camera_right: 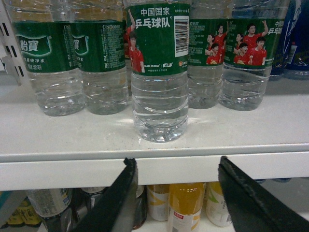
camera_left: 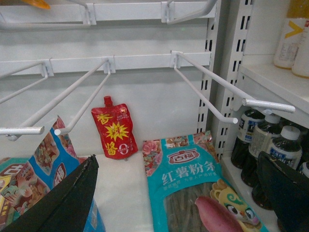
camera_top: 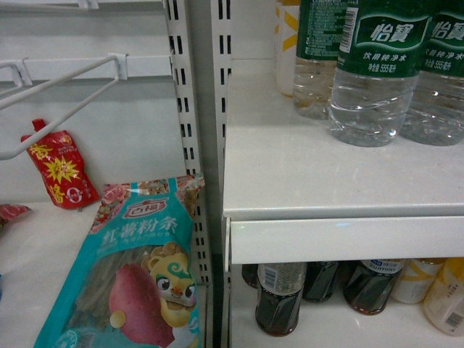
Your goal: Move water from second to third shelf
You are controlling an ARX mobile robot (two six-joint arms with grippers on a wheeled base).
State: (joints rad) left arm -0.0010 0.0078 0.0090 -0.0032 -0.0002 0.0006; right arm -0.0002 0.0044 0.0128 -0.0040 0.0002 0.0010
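Right hand (camera_right: 176, 198): nearest the wrist camera, two dark fingers spread apart, holding nothing, level with the front edge of the shelf (camera_right: 154, 171) and just below the front water bottle (camera_right: 160, 72).
Water bottle: stands upright on the white shelf, ahead of its row, clear and ribbed; the green label reads "中国国家乒乓球队" and "TEAM CHINA", with a barcode and a red-shirted athlete.
Other water bottles (camera_right: 50, 58): behind and at both sides, green labels with "怡寶"; in the head view one label (camera_top: 382, 36) reads "怡寶 饮用纯净水 555毫升".
Shelf below: dark drink bottles (camera_top: 280, 299) and yellow bottles (camera_right: 186, 205); one label reads "SUNTORY".
Left hand (camera_left: 178, 193): fingers wide apart, empty, in the neighbouring bay.
Teal packet (camera_left: 198, 193): reads "红薯粉条", lies just before the left hand.
Red pouch (camera_left: 115, 128): leans against the back wall, under white wire hooks (camera_left: 207, 89).
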